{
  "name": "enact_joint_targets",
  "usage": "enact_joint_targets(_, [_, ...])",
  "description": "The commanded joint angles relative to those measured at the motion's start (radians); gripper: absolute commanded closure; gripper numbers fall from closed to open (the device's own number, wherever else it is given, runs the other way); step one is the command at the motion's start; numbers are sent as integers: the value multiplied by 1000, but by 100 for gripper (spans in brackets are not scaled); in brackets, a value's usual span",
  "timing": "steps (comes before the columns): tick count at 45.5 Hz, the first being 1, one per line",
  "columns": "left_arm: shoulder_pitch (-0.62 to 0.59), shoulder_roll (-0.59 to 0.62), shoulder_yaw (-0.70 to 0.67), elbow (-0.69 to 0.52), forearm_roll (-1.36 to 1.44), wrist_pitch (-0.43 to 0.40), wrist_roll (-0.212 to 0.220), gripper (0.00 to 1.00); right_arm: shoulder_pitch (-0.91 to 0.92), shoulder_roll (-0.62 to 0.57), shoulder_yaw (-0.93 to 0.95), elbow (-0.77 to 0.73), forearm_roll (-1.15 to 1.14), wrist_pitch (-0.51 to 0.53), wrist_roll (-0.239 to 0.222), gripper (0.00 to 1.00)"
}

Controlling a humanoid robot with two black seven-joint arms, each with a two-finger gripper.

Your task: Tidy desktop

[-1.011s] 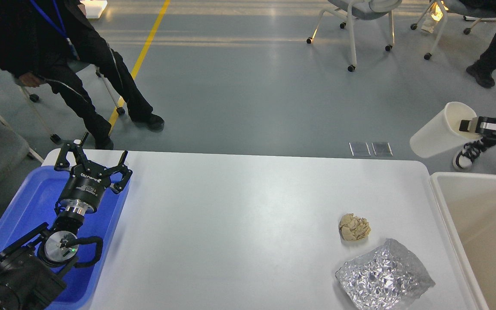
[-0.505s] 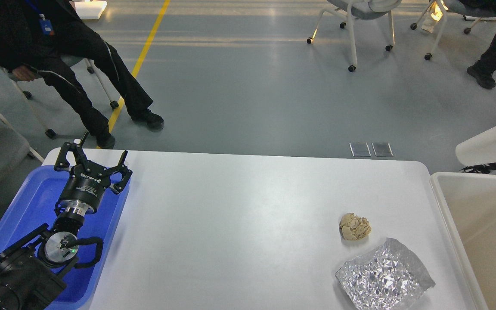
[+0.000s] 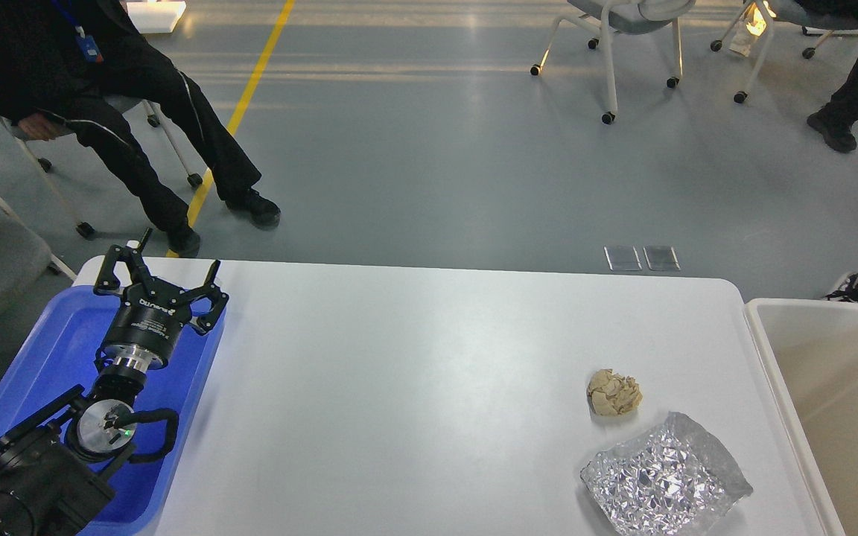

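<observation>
Left arm: it came in from the lower left corner and reached up and away over the blue tray (image 3: 49, 357), wrist joints stacked in a line leaning slightly right.
Left hand (image 3: 159, 277): it hung above the tray's far right corner, right at the table's left edge, pointing away from the robot.
Left hand fingers (image 3: 112, 269): spread wide apart, nothing between them, tips splayed outward to left and right.
Right arm and hand: out of the picture, so no word on them.
Table (image 3: 414, 387): the big white top filled the middle of the view, long axis running left to right, rounded far corners both showing, near edge cut off by the frame.
Table's neighbours: the blue tray lay along its left end, the beige bin (image 3: 831, 417) stood against its right end.
Crumpled paper ball (image 3: 613, 392): tan, sitting on the table's right part, well apart from the left hand.
Foil sheet (image 3: 666, 476): crinkled and silver, just beside the paper ball on its near side, close to the table's near right corner, its longer side slanting up to the right.
Bin: bare inside walls showed in the visible part, with a white cup over the far part at the picture's right edge.
Beyond the table: grey floor, a yellow line, a seated person in black (image 3: 86, 97) at far left.
</observation>
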Motion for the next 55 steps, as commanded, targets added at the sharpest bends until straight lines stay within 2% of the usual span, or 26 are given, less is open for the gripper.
enact_joint_targets(1, [0, 0, 0, 0, 0, 0, 0, 0, -270, 121, 197, -211, 116, -3, 28, 100])
enact_joint_targets(7, [0, 0, 0, 0, 0, -1, 0, 0, -422, 230, 384, -364, 135, 4, 32, 100])
enact_joint_targets(12, [0, 0, 0, 0, 0, -1, 0, 0, -491, 316, 464, -493, 135, 7, 32, 100])
enact_joint_targets(20, [0, 0, 0, 0, 0, -1, 0, 0, -532, 495, 487, -726, 135, 11, 32, 100])
enact_joint_targets(32, [0, 0, 0, 0, 0, -1, 0, 0, -566, 663, 498, -956, 168, 11, 17, 100])
enact_joint_targets(39, [1, 0, 0, 0, 0, -1, 0, 0, -589, 721, 498, -1036, 204, -1, 0, 100])
enact_joint_targets(55, [0, 0, 0, 0, 0, -1, 0, 0, -614, 724, 507, -1045, 231, -3, -8, 100])
